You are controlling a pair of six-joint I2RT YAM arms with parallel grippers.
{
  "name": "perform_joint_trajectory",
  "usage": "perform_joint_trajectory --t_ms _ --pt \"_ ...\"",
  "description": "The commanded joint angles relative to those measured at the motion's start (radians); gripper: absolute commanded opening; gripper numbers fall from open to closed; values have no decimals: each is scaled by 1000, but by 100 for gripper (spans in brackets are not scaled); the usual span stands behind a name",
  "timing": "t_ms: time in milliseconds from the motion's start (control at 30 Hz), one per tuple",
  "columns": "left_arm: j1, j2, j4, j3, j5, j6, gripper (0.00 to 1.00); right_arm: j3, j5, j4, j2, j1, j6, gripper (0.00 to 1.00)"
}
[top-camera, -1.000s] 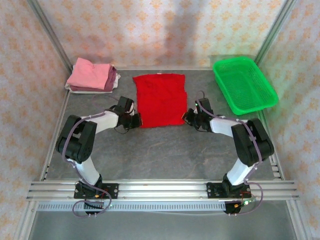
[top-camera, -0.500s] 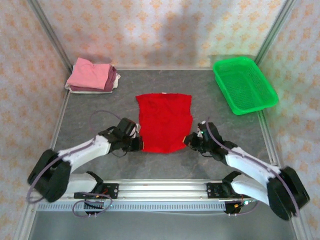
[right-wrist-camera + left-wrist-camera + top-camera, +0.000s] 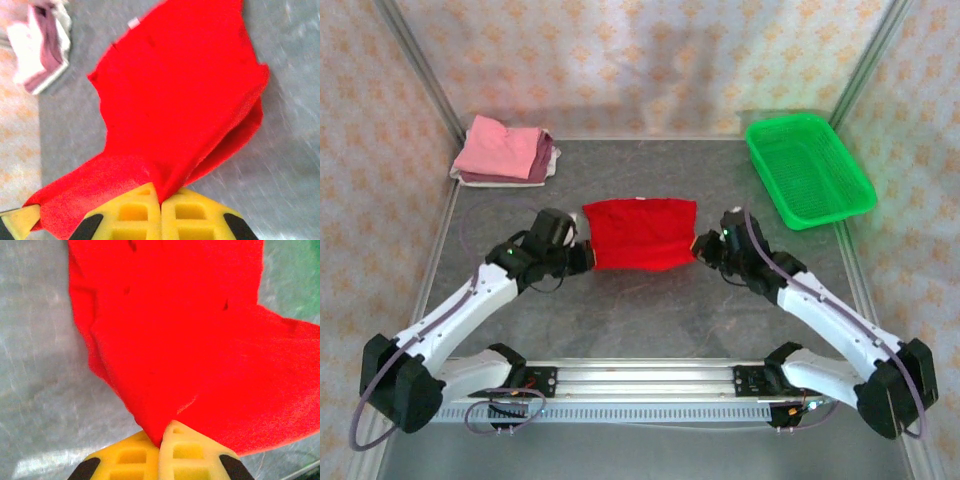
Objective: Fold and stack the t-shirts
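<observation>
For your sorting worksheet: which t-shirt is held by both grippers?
The red t-shirt, pinched by the left gripper and right gripper; the folded pink stack lies apart, far left.

— Any writing to be read on this table?

— None that I can make out. The one candidate is a small white tag [image 3: 133,23] at the neck edge of the red t-shirt [image 3: 180,100] (seen from my right wrist, and as a pale speck from overhead). It is too small and blurred to give up any letters or numbers.

— Brands, signs or numerals elsewhere?

— Nothing legible. The wallpaper [image 3: 650,60] carries a repeating orange motif, not lettering.
</observation>
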Motion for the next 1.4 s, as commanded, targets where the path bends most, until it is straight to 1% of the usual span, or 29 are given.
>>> perform_joint_trajectory --t_ms 0,33,167,233,400,500,600,633,667,700,733,767,833,867,900,933,1000,1067,1100,1167,1233,1267,1367 --pt "47 66 -32 132 -2 52 0 111 50 -13 83 -34 -83 0" --pt "67 96 -34 167 9 86 0 143 39 -6 110 -49 -94 0" --pt "102 185 -10 257 9 134 0 243 -17 42 249 -100 -126 0" --pt "124 234 -5 296 4 154 0 289 -25 44 303 -115 -139 0" --pt "184 367 54 376 41 175 0 375 -61 91 429 -155 -147 0" --pt "207 456 52 453 29 200 0 446 -78 100 526 -180 -152 0" --pt "243 582 54 563 21 231 0 547 -90 114 654 -213 -162 0" --pt "258 641 47 621 17 240 2 592 -99 125 705 -229 -163 1" --pt "274 708 35 690 27 253 15 642 -118 144 762 -245 -165 12" --pt "284 766 19 753 29 260 28 700 -149 147 812 -256 -168 27" --pt "296 845 -4 828 18 261 39 783 -183 132 884 -268 -176 39" --pt "307 907 -21 896 -1 262 46 873 -201 87 948 -279 -186 42" --pt "319 982 -44 974 -41 247 48 995 -203 1 1020 -289 -206 41" --pt "321 996 -57 995 -38 237 48 1018 -198 -27 1026 -290 -217 41" --pt "318 990 -50 985 -18 232 48 1010 -199 -37 1015 -289 -228 41" --pt "306 953 -20 936 -16 226 49 969 -204 -32 984 -281 -243 41" --pt "274 855 55 794 -37 225 49 852 -204 -9 902 -251 -277 39" --pt "238 752 143 642 -48 230 49 681 -212 78 813 -208 -296 36" --pt "225 719 187 580 -42 231 48 609 -213 132 784 -189 -287 33" --pt "199 680 306 453 -8 239 42 467 -249 284 758 -164 -245 23" --pt "189 684 418 354 -10 239 39 390 -271 404 783 -160 -200 21" --pt "190 707 458 326 -1 233 37 378 -281 435 811 -161 -188 21" --pt "193 820 493 319 32 228 31 373 -300 472 892 -159 -177 19"
